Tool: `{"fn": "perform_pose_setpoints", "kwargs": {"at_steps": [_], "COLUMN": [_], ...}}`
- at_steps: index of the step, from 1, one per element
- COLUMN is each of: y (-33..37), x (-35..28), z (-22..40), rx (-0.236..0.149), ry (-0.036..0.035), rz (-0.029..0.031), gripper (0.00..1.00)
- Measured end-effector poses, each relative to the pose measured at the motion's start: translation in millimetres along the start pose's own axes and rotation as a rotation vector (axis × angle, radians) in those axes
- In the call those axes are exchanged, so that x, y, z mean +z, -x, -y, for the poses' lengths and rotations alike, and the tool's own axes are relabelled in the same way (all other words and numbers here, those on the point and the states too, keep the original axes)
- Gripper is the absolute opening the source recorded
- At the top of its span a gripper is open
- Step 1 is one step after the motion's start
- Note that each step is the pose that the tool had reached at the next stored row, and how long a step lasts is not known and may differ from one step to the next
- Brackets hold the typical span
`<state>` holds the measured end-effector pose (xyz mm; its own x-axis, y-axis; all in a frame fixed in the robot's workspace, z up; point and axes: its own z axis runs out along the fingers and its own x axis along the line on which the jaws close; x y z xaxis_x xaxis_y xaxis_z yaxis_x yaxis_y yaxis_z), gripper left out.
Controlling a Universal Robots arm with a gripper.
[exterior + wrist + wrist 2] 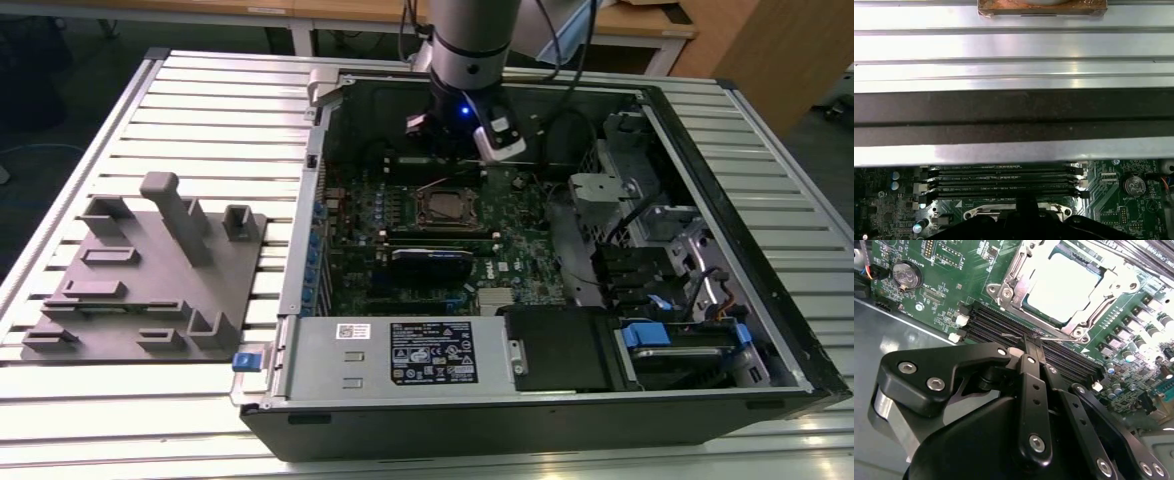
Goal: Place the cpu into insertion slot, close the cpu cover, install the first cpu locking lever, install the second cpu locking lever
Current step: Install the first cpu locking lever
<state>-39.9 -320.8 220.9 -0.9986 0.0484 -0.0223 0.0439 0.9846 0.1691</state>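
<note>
One gripper (1032,341), fingers pressed together, sits tip-first at the thin locking lever (1061,339) lying crosswise along the cpu (1064,285) at its far edge.

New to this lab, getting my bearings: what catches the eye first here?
The robot arm reaching down into the open computer case on the slatted table. In the second wrist view its black hand sits over the memory slots, beside the pale cpu lying in the insertion slot, framed by the cpu cover. A grey fixture block lies at the exterior view's left.
</note>
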Motion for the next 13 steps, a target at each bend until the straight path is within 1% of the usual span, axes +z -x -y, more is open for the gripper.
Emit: {"fn": "perform_pose_setpoints", "kwargs": {"at_steps": [5,13], "y": [2.4,7.2], "x": [2.1,7.4], "z": [0.2,0.9], "rx": [0.000,0.001], "ry": [0.0000,-0.0001], "rz": [0.0001,0.0002], "gripper": [0.11,0.11]}}
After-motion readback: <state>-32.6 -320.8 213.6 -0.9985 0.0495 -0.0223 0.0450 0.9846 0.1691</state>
